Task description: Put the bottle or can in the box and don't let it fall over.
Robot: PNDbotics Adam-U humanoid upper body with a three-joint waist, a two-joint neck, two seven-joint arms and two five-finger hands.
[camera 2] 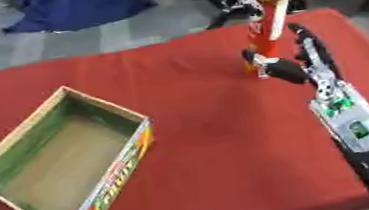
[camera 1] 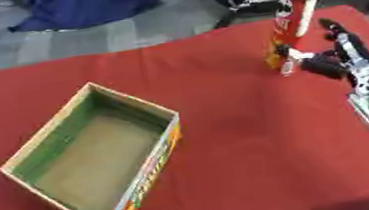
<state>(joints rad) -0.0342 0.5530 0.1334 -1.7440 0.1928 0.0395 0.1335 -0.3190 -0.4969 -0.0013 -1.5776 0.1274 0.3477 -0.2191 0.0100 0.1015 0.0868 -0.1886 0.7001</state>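
Reaching in from the near right corner, the robot's black and silver right arm (camera 2: 364,140) stretches along the right edge of the red cloth-covered table (camera 1: 244,135), its forearm showing a pale panel with small green parts. The right hand (camera 2: 302,65) lies at the far right of the table, its long fingers (camera 2: 308,41) straight and extended toward the far side, just to the right of the tall red cylindrical can with a white lid (camera 1: 293,13). The thumb (camera 2: 282,71) angles leftward toward the base of the can, and a small black tip sits against or just beside the can's lower end; whether the hand truly touches the can I cannot tell. The hand is spread rather than curled, with nothing pinched between thumb and fingers. The can stands on the table at the far right, leaning slightly so its lid tips to the right. Well apart from it, at the near left, sits the open rectangular cardboard box (camera 1: 147,169) with green inner walls, a tan floor and a colourfully printed outer side, holding nothing visible. The left hand shows in neither view.
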